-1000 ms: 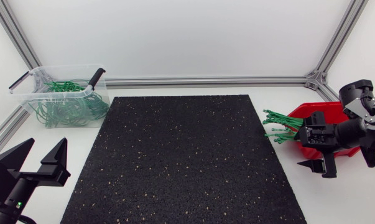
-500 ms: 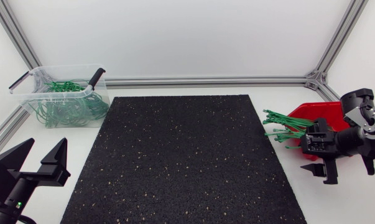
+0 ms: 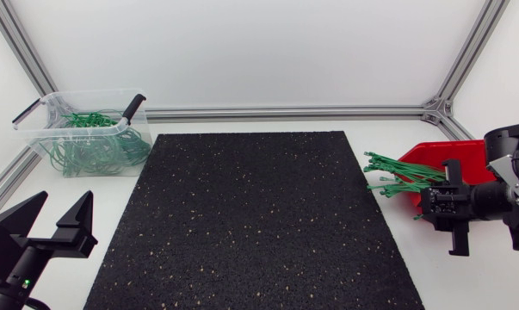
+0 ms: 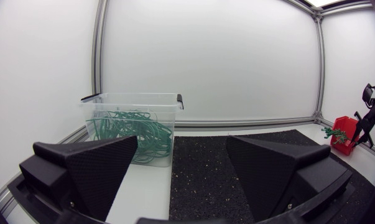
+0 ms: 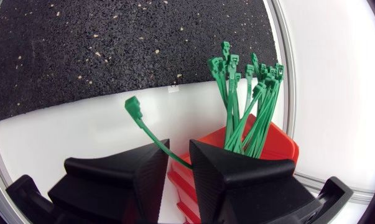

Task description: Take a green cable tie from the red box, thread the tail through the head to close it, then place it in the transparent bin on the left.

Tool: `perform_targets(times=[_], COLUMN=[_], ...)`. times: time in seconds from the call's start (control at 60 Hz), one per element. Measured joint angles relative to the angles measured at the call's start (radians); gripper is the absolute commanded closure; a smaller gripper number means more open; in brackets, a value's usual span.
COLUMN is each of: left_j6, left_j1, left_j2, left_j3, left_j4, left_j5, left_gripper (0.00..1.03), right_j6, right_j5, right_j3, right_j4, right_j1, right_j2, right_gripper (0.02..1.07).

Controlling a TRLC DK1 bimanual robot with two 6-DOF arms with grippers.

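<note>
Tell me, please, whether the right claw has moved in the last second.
Yes: against the red plastic box, the right claw has moved toward the right side of the white table, closing on one green cable tie.

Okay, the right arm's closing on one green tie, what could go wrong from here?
The right pincer is closing on the cable tie by its thin strap, so it may slip or twist. The other ties lean out of the red box right beside it; pulling away could snag and drag some out.
</note>
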Motion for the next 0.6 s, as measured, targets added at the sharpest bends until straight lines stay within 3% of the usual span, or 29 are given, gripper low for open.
perform_targets(times=[0.183, 0.317, 0.6], left_j6=[0.000, 0.000, 0.000], left_j1=[0.000, 0.000, -0.003], left_j2=[0.000, 0.000, 0.000], left_j3=[0.000, 0.000, 0.000], left_j4=[0.000, 0.000, 0.000], left_j5=[0.000, 0.000, 0.000], left_gripper=[0.04, 0.04, 0.04], right_j6=[-0.014, -0.030, -0.041], right_j5=[-0.010, -0.010, -0.009], right_j3=[0.000, 0.000, 0.000], right_j4=[0.007, 0.007, 0.006], right_j1=[0.000, 0.000, 0.000], right_j2=[-0.006, -0.006, -0.006], right_gripper=[0.82, 0.53, 0.53])
